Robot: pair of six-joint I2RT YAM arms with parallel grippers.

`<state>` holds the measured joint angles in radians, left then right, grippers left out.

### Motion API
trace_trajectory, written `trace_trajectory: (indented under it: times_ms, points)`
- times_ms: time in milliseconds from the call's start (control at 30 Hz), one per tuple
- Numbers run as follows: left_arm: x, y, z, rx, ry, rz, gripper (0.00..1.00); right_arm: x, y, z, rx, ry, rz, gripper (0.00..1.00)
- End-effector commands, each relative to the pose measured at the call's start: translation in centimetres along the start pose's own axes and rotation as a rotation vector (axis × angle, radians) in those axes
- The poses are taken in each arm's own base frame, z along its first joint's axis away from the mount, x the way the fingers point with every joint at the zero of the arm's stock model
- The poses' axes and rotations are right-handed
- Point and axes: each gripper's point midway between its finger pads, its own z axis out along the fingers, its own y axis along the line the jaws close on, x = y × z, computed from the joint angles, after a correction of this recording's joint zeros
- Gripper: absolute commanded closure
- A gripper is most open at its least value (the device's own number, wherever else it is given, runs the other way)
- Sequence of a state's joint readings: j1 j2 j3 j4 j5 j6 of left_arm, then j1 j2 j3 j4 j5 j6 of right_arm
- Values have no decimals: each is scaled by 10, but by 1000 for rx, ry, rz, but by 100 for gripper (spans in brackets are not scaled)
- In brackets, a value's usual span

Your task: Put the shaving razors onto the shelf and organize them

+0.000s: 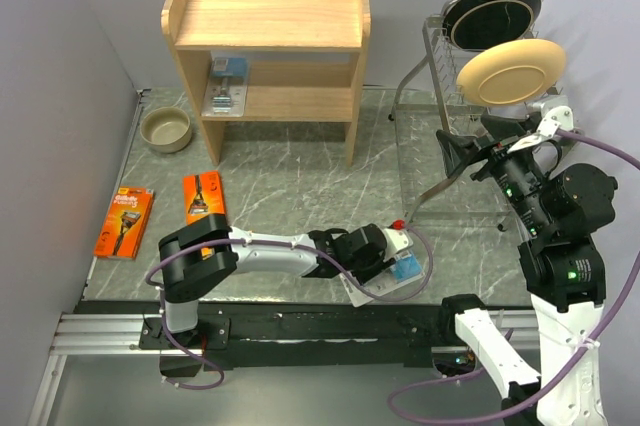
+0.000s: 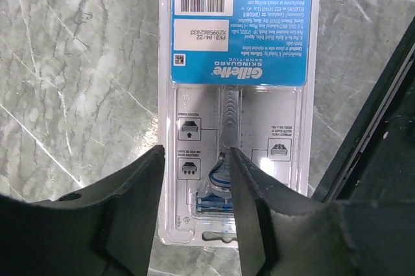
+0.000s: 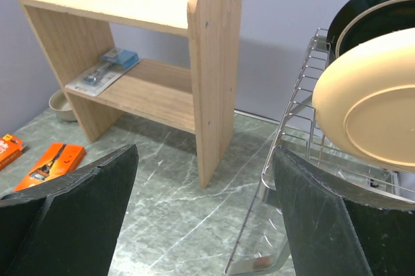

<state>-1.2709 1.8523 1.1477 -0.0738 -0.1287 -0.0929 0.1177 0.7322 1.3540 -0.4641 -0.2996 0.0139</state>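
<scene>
Found left claw [image 2: 196, 159] narrowly parted over blister pack [image 2: 237, 36] by near edge of tabletop [image 2: 78, 62]; right claw [image 3: 206, 159] wide near right edge.

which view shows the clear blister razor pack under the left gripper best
Left wrist. The clear blister pack with blue-white card fills the frame, barcode readable, lying flat beneath the open left gripper. Top external shows only parts of the blue card and clear plastic around the gripper; right wrist does not show it.
</scene>
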Motion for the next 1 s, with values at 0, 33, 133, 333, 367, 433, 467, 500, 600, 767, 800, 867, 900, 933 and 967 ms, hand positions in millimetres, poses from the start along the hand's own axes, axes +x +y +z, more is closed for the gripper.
trace_trajectory:
  times_ms: [0, 33, 133, 333, 367, 433, 467, 500, 600, 767, 800, 867, 900, 933, 967]
  points:
    - [-15, -3, -4, 29, -44, 7, 50, -19, 1, -3, -6, -59, 10, 10]
    - [-15, -5, -3, 40, -42, 5, 50, -20, 0, -3, 2, -60, 10, 10]
    - [-15, -9, 5, 56, -24, -6, 50, -21, -1, -5, 7, -64, 6, 10]
    - [-7, -11, 18, 51, 11, -18, 54, -16, -3, -7, 14, -58, 2, 10]
    - [-3, -8, 21, 36, 24, -8, 57, -15, -3, -7, 12, -57, 2, 10]
    - [1, -2, 22, 14, 28, 7, 69, -13, -3, -7, 14, -54, 1, 10]
    - [1, 0, 21, 8, 25, 12, 72, -13, -4, -7, 16, -54, -2, 10]
    - [6, 3, 21, 2, 31, 13, 73, -12, -4, -7, 17, -51, -1, 10]
    - [9, 14, 14, -16, 30, 10, 85, -13, -4, -4, 13, -49, 1, 10]
    - [-10, 52, -29, -50, -8, -53, 94, -20, -2, 2, -8, -55, 11, 11]
    - [-15, 60, -38, -56, -13, -68, 94, -22, -2, 4, -14, -57, 10, 11]
    - [-25, 85, -62, -79, -23, -101, 95, -23, -2, 6, -23, -59, -7, 11]
    - [-24, 92, -73, -84, -4, -110, 95, -24, -1, 7, -28, -63, -15, 12]
    - [-25, 108, -83, -105, -11, -134, 95, -22, -3, 7, -19, -64, -19, 12]
    - [-37, 116, -101, -121, -54, -142, 96, -21, -5, 9, -15, -66, -23, 12]
